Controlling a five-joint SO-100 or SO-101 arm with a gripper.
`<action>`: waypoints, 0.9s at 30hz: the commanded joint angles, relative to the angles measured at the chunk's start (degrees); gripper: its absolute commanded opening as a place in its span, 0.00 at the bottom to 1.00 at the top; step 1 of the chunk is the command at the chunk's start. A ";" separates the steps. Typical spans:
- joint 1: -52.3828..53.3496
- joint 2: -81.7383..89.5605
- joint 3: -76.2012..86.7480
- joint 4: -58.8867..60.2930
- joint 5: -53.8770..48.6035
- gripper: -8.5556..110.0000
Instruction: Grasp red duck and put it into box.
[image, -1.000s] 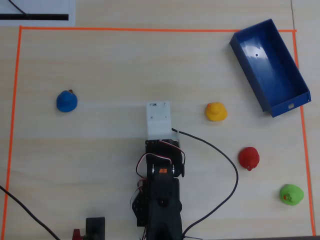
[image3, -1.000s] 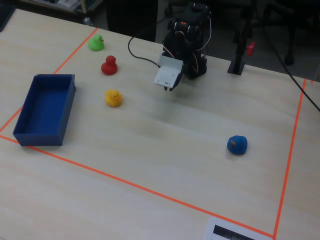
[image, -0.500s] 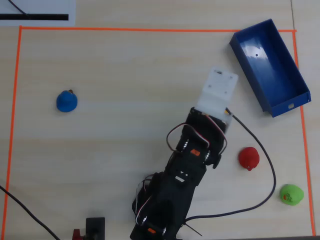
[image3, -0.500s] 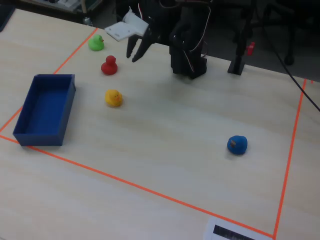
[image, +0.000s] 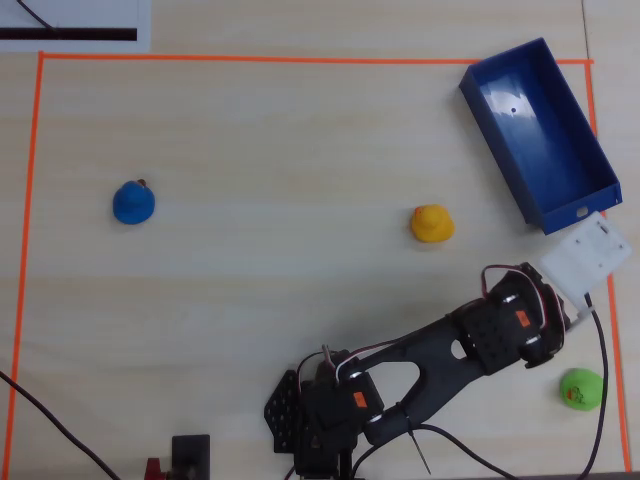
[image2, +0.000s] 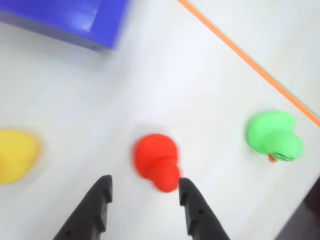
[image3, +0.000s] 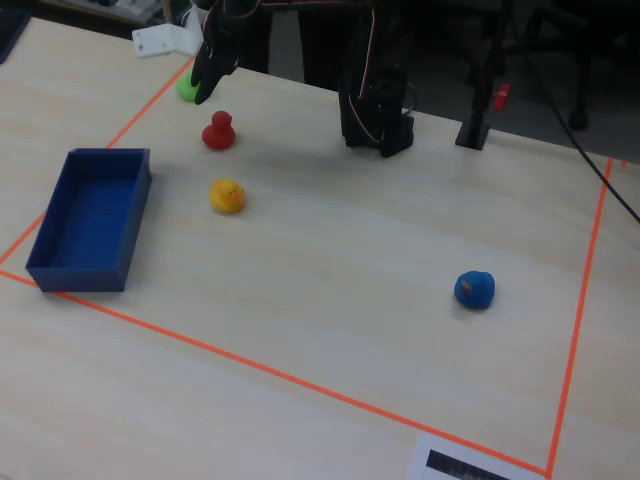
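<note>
Wrist view: rounded glossy red duck (image2: 156, 162) just beyond black tapered gripper (image2: 144, 195), fingers spread, empty; blue plastic box (image2: 65, 20) apart.

Yellow duck (image: 432, 223), green duck (image: 582, 389), blue duck (image: 132, 202), orange tape (image: 300, 59).

Red duck (image2: 156, 162), deep-blue box (image: 540, 130)

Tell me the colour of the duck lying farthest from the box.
Blue. The blue duck shows best in the overhead view, far across from the box.
</note>
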 joint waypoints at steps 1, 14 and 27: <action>3.60 -1.14 -0.09 -3.43 -1.93 0.23; 4.13 2.02 17.40 -13.01 -6.24 0.31; 4.04 -6.50 14.94 -18.54 -6.33 0.30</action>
